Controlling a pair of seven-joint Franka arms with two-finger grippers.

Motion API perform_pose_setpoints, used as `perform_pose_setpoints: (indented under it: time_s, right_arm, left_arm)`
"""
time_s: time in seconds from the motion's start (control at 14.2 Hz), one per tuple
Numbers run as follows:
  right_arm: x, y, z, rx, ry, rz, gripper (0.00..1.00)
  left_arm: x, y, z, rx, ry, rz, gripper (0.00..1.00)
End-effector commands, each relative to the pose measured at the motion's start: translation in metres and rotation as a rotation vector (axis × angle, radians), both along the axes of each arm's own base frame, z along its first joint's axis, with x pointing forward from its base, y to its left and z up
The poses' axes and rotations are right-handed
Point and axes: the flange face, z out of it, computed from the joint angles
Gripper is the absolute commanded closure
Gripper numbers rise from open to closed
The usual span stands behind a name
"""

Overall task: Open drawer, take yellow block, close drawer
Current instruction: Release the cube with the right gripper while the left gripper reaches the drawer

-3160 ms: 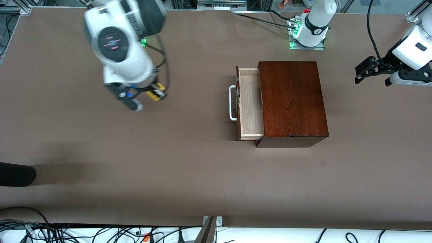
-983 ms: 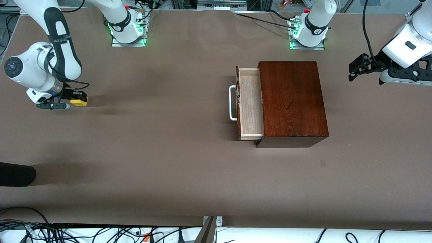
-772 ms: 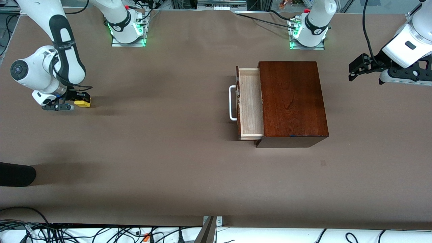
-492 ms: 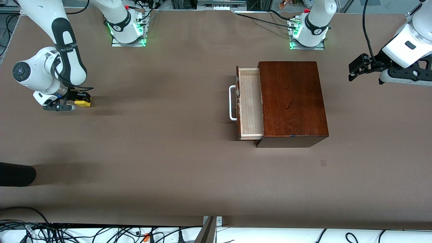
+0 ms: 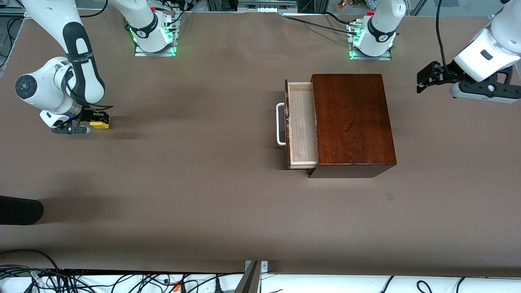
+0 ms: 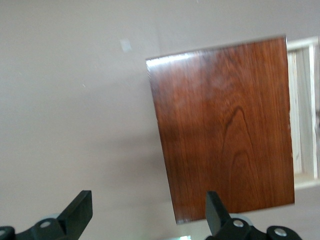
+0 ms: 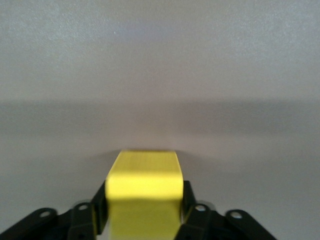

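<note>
A dark rounded object (image 5: 18,210) was seen at the table's (image 5: 203,195) edge nearest the front camera, toward the right arm's end. Farther from the camera, the mahogany box (image 5: 352,122) was found toward the left arm's end, and its drawer (image 5: 302,126) was pulled out toward the right arm's end, with the pale wooden tray exposed and the white handle (image 5: 279,124) at its front. No contents could be seen in the exposed part of the tray.

At about the same depth, well apart from the box at the right arm's end, the yellow block (image 5: 99,124) was seen low at the table, lodged between the fingers (image 7: 189,200) of the right gripper (image 5: 97,121). In the right wrist view the block (image 7: 144,192) was flanked closely by both fingers; whether it was gripped or just released could not be told.

The left gripper (image 5: 421,79) was held in the air over bare table past the box's end, with its fingers (image 6: 80,210) spread wide and nothing between them.
</note>
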Motion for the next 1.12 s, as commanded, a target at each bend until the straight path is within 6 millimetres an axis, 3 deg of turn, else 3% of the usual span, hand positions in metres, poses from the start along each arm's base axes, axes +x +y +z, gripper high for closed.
perform_pose_setpoints:
  time_s: [0.0,0.28,0.42,0.56,0.84,1.05]
  right_arm:
    - [0.009,0.004,0.009,0.040,-0.009,0.013,0.00]
    - [0.022,0.007,0.026,0.070,-0.027,0.020,0.00]
    - [0.030,0.010,0.040,0.101,-0.035,0.023,0.00]
    - [0.041,0.013,0.057,0.137,-0.030,0.023,0.00]
    - [0.075,0.012,0.114,0.182,0.026,0.033,0.00]
    - [0.101,0.023,0.173,0.150,0.084,0.005,0.00]
  left_arm:
    - [0.005,-0.057,-0.030,-0.037,0.092,-0.153,0.00]
    - [-0.005,-0.159,-0.056,-0.066,0.138,-0.390,0.00]
    - [-0.004,-0.187,-0.069,-0.139,0.159,-0.462,0.00]
    - [0.005,-0.201,-0.078,-0.261,0.136,-0.517,0.00]
    - [-0.006,-0.260,-0.098,-0.358,0.088,-0.801,0.00]
    - [-0.012,-0.302,-0.123,-0.398,0.024,-1.037,0.00]
